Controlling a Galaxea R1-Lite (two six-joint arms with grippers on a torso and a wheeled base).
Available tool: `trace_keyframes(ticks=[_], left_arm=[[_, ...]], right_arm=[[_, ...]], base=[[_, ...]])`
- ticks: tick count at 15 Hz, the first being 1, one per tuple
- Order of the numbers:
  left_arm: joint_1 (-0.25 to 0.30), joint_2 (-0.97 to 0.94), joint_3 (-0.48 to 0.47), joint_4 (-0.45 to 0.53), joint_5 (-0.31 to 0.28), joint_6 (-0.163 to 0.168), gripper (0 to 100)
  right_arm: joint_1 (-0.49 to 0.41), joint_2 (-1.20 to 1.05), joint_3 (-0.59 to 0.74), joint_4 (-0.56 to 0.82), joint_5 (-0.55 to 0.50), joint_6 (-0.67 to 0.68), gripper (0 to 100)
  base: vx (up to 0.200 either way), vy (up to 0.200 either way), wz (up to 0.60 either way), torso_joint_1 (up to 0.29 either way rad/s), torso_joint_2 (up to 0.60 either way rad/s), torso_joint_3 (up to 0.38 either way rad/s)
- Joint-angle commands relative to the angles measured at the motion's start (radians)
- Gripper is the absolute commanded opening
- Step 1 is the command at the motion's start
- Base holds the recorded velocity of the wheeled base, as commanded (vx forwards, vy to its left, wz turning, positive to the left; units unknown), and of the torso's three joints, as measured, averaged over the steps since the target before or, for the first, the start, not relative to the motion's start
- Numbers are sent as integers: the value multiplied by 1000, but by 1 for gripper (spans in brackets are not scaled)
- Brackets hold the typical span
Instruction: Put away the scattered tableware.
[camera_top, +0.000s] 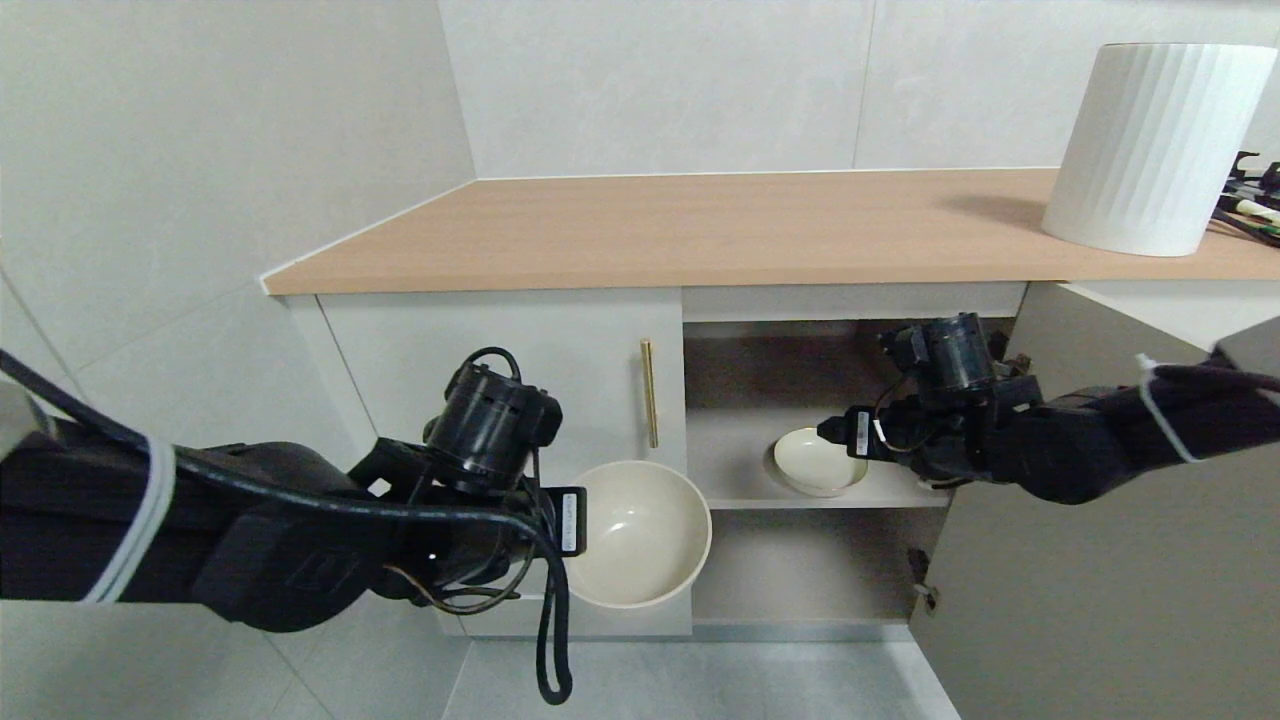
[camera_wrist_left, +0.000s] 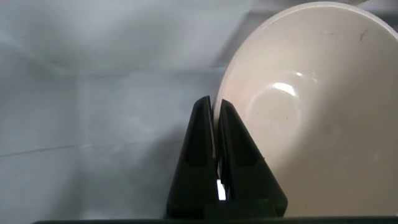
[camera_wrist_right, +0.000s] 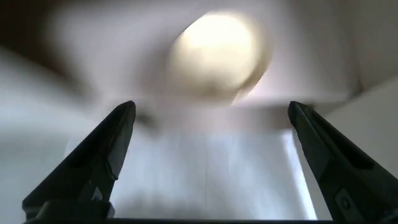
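Left fingers: we found them pinched shut on the rim of the large bowl.
Left gripper: it held that bowl tilted before the closed cabinet door.
Right fingers: we saw them spread wide, gripping nothing.
Right gripper: it hovered near the small bowl.
Small bowl: it sat on the cabinet's middle shelf.
Countertop: it carried a white ribbed container.

The wooden bench carried a white ribbed container at its far right, with small dark items, too small to tell, just beyond it. Below, inside the open cabinet, the shelf held a small cream bowl near its front edge.
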Motion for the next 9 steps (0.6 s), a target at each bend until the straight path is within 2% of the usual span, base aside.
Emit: trace_keyframes(ticks=[1,4,9], left_arm=[[-31,66,-1,-2,21,0,0],[-63,69,1,-3,36,0,0],[-100,39,5,-5,58,-6,0]], right_arm=[[173,-283,99,167,42,-34,100],[342,-315,122,250,42,-30,100],[395,-194,116,242,45,25,100]], base=[[0,0,0,0,0,0],[0,0,0,0,0,0],[0,0,0,0,0,0]])
